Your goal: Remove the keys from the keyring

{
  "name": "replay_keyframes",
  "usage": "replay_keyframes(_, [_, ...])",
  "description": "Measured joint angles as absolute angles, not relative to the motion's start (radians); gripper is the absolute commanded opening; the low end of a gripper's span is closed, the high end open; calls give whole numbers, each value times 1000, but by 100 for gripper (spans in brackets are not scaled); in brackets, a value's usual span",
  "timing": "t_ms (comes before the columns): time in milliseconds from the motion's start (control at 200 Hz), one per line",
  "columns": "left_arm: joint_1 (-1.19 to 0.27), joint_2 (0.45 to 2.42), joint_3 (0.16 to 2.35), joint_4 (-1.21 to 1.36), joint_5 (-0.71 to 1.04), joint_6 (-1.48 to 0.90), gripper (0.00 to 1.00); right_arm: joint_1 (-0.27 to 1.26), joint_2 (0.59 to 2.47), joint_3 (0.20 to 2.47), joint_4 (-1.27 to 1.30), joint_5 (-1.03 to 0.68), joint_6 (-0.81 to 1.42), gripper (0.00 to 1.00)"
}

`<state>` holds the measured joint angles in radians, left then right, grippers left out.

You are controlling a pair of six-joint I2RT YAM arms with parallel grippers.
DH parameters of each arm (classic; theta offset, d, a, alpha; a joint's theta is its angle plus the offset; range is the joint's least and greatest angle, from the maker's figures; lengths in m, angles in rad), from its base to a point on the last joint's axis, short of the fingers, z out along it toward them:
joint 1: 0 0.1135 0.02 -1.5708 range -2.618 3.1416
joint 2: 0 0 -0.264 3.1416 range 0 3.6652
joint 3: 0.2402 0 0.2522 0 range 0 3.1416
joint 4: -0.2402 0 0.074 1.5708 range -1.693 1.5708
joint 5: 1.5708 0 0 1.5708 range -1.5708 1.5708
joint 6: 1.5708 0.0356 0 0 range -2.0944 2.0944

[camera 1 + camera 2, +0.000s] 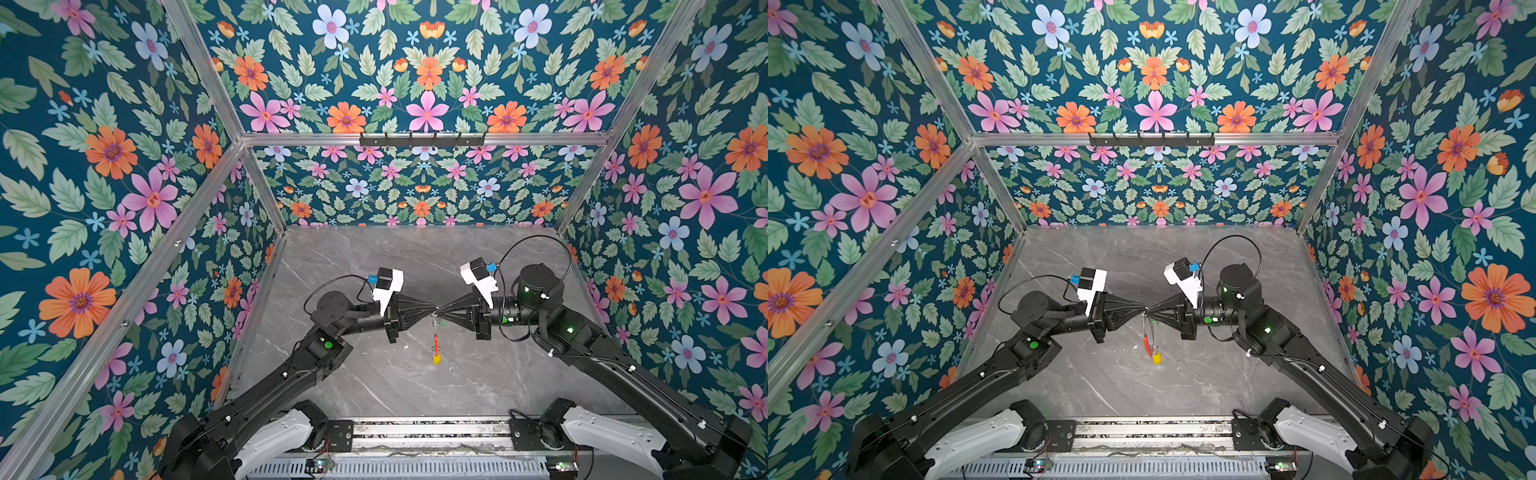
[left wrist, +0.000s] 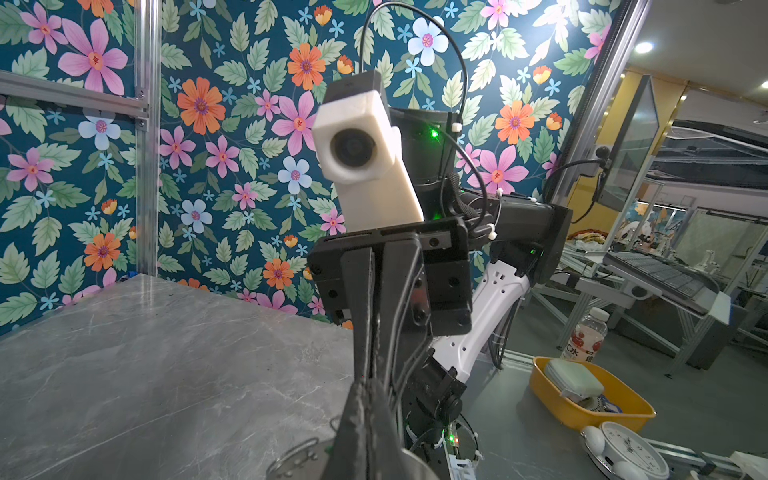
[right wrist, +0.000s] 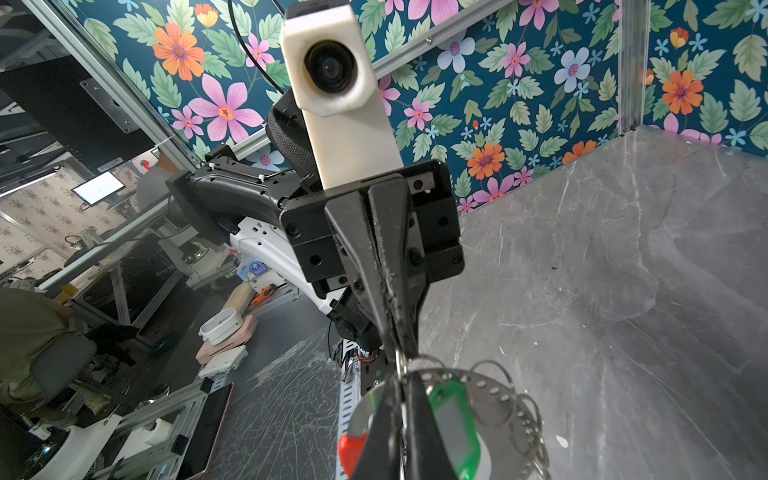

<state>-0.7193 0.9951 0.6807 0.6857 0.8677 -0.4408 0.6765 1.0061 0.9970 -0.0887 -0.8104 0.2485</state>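
grey marble bench (image 1: 374,386) between flowered walls (image 1: 415,187); one keyring (image 1: 435,343) hangs long axis downward over its middle, yellow key (image 1: 436,358) lowest, green key (image 3: 455,424) just beside the right claw (image 1: 441,311), a red one between, so at least three keys; left claw (image 1: 431,309) closed on the keyring's top, right claw closed tip to tip, on what i cannot tell
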Motion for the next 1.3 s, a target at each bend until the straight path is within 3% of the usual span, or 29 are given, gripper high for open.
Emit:
replay_keyframes(55, [-719,1000,684,682,870,-445,21,677,1007,1010,-121,-801,231,0])
replay_keyframes(115, [-720,1004,696,666,879,-443,29,677,1007,1029,-169,-795,227,0])
replay_keyframes(355, [-714,1005,805,412,891,-389,36,677,1007,1103,-415,-702,133,0])
replay_keyframes(735, [-714,1111,1039,-108,965,-162,36,677,1058,1190,-646,-665,44,0])
replay_keyframes(1125, [-723,1166,1058,-193,1087,-125,31,692,1115,1265,-728,-688,15,0])
replay_keyframes(1300, [-728,1176,1064,-195,1105,-125,22,697,1125,1269,-735,-695,15,0])
